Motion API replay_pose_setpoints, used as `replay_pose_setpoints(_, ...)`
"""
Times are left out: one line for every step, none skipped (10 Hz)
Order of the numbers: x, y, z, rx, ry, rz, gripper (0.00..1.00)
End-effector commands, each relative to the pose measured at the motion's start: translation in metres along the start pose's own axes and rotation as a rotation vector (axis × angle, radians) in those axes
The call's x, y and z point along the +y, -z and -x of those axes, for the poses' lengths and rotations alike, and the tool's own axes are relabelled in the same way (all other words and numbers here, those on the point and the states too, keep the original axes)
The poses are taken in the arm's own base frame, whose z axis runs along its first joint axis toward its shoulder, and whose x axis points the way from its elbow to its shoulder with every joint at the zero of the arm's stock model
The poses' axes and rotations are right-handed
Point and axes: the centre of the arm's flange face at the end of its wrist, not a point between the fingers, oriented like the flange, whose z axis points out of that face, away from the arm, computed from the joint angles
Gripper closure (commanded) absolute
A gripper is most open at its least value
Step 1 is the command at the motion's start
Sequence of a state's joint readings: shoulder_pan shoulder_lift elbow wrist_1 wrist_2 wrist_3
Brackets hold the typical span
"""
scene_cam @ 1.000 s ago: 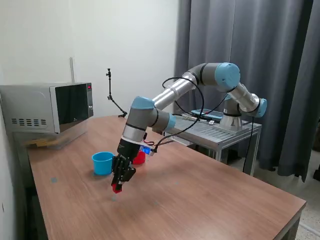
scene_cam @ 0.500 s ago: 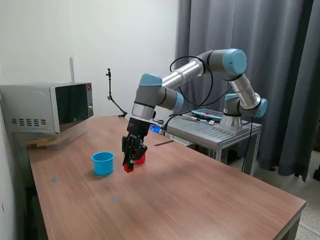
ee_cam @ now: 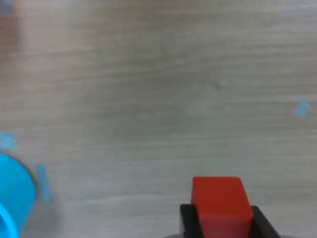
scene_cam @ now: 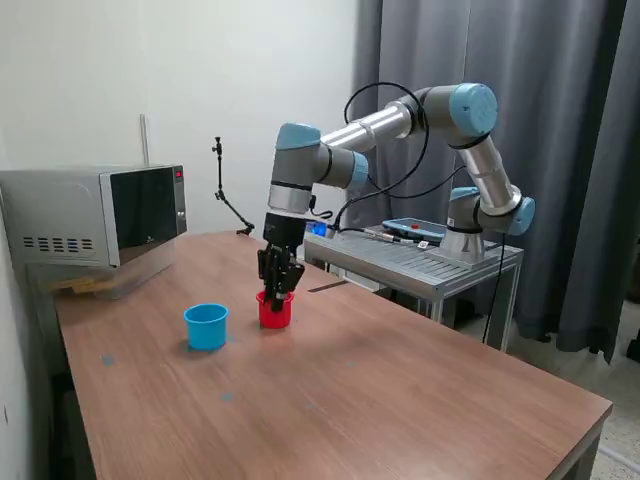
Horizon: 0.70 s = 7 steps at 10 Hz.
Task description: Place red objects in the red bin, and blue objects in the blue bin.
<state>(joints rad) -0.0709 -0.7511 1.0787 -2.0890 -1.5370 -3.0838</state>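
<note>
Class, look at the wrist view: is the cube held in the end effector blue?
No, the cube clamped between the end effector's black fingers is red.

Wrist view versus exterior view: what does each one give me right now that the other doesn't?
Only the wrist view shows the red cube clearly, clamped between the tool's black fingers, plus small blue marks on the wood.

Only the exterior view shows the red cup just behind the tool, the whole arm, the microwave and the side stand. The cube is hard to make out there.

Both show the blue cup, the wooden table and the tool.
</note>
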Motion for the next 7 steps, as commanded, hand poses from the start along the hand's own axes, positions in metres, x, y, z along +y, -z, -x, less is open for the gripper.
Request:
replay_pose_setpoints(-0.004,-0.003,0.047,-0.014,-0.060,-0.042,1.00)
replay_pose_setpoints(-0.007,-0.001,0.072,-0.019,-0.093,-0.059,1.00)
replay_pose_setpoints(-0.010,0.001,0.094,-0.025,-0.120,-0.067,1.00)
replay_pose_setpoints(-0.016,0.000,0.107,-0.028,-0.138,-0.080,1.00)
replay_pose_setpoints(-0.019,0.002,0.110,-0.028,-0.143,-0.091,1.00)
replay_pose_setpoints(-0.023,0.006,0.110,-0.030,-0.144,-0.106,1.00)
replay_pose_setpoints(-0.028,0.009,0.109,-0.030,-0.144,-0.112,1.00)
